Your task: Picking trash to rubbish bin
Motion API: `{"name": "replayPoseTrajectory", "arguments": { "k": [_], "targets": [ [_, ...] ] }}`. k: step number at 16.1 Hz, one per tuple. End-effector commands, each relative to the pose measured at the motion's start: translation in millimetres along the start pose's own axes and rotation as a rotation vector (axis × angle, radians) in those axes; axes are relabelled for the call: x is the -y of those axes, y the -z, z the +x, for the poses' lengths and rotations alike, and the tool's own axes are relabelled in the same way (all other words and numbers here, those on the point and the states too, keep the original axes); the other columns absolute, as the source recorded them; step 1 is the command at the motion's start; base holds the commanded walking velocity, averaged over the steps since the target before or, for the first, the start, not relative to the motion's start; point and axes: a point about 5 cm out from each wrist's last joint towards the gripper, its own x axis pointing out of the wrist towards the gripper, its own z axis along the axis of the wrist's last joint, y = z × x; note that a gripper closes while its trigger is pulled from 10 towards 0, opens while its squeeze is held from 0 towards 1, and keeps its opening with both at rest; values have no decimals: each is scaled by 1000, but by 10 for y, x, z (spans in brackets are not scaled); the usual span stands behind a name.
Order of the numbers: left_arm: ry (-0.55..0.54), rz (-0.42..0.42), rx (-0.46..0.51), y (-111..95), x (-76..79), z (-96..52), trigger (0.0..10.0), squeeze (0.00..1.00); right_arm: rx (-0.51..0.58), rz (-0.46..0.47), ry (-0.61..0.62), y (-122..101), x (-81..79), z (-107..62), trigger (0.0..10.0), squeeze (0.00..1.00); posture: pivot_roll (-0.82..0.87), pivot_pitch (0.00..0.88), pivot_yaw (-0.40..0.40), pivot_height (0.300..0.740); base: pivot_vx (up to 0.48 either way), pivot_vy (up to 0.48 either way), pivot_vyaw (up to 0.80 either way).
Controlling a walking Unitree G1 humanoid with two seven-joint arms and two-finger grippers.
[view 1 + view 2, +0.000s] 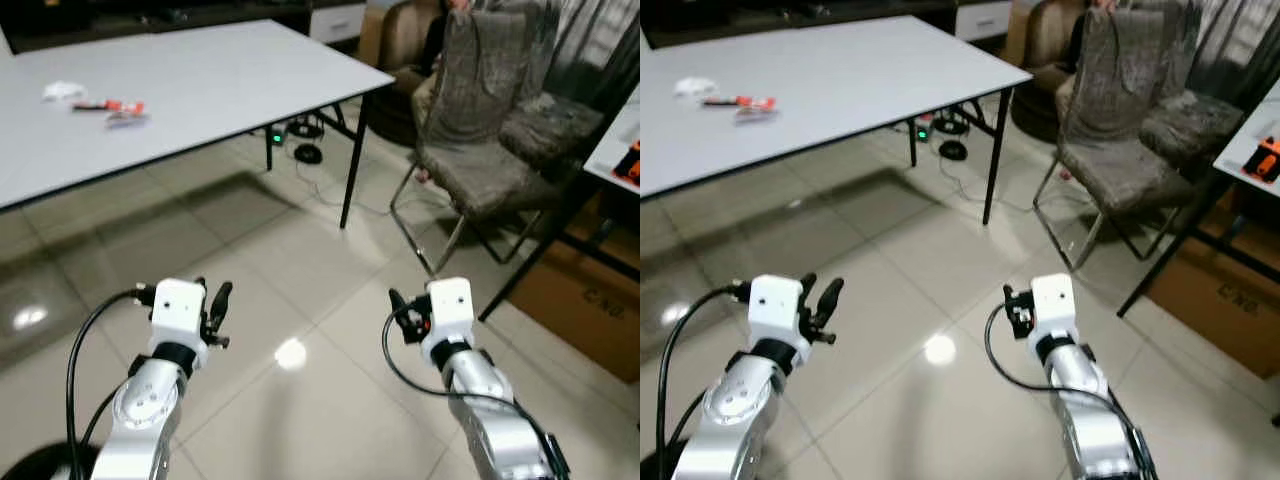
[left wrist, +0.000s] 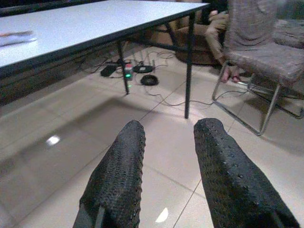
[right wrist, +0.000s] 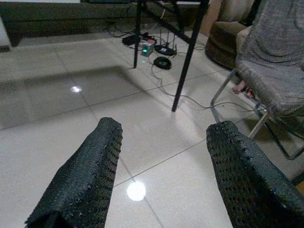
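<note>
On the far left of the white table (image 1: 230,75) lies the trash: a crumpled white paper (image 1: 63,91), a red wrapper (image 1: 112,105) and a small pale wrapper (image 1: 128,119). Both arms are raised over the tiled floor, well short of the table. My left gripper (image 1: 217,305) is open, and the left wrist view shows its two black fingers (image 2: 118,175) apart with bare floor between them. My right gripper (image 1: 405,312) is open too, its fingers (image 3: 88,175) spread wide over the tiles in the right wrist view. Neither holds anything.
A grey fabric-covered chair (image 1: 480,150) stands to the right of the table. A person sits in a brown armchair (image 1: 400,35) behind it. A power strip with a green light (image 1: 277,137) and cables lie under the table. A cardboard box (image 1: 585,300) sits at right under a second table (image 1: 622,135).
</note>
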Motion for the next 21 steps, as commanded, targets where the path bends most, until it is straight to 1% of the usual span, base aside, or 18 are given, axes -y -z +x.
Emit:
{"name": "replayPoseTrajectory", "arguments": {
  "k": [1, 4, 6, 8, 10, 12, 14, 16, 18, 21],
  "targets": [
    [20, -8, 17, -55, 75, 20, 10000, 0, -10, -18, 35, 8, 134, -25, 10000, 0, 18, 2, -84, 740, 424, 0, 519],
    [12, 5, 27, -101, 44, 10, 10000, 0, 10, -21, 24, -54, 117, 1, 10000, 0, 28, 6, -84, 740, 429, 0, 800],
    [9, 21, 31, -137, 8, 6, 10000, 0, 32, -24, 8, -114, 60, 33, 10000, 0, 34, 7, -75, 740, 428, 0, 800],
    [12, 35, 40, -182, -12, 15, 10000, 0, 52, -13, 21, -164, 60, 49, 10000, 0, 36, 4, -62, 740, 428, 0, 800],
    [18, 53, 65, -277, -33, 40, 10000, 0, 74, -2, 43, -212, 78, 56, 10000, 0, 37, 1, -44, 740, 428, 0, 800],
    [40, 97, 104, -429, -53, 91, 10000, 0, 116, 36, 60, -302, 95, 56, 10000, 0, 39, 0, -31, 740, 428, 0, 0],
    [43, 120, 168, -669, -113, 176, 10000, 0, 161, 82, 50, -427, 87, 75, 10000, 0, 41, 0, -19, 740, 431, 0, 0],
    [53, 132, 205, -832, -138, 230, 10000, 0, 185, 92, 32, -504, 69, 93, 10000, 0, 43, 0, -17, 740, 431, 0, 0],
    [50, 135, 222, -923, -152, 264, 10000, 0, 197, 86, 18, -550, 51, 107, 10000, 0, 49, 0, -13, 740, 435, 0, 0],
    [51, 118, 211, -906, -142, 258, 10000, 0, 206, 83, 2, -590, 17, 113, 10000, 0, 43, 0, -10, 740, 434, 0, 0]
  ]
}}
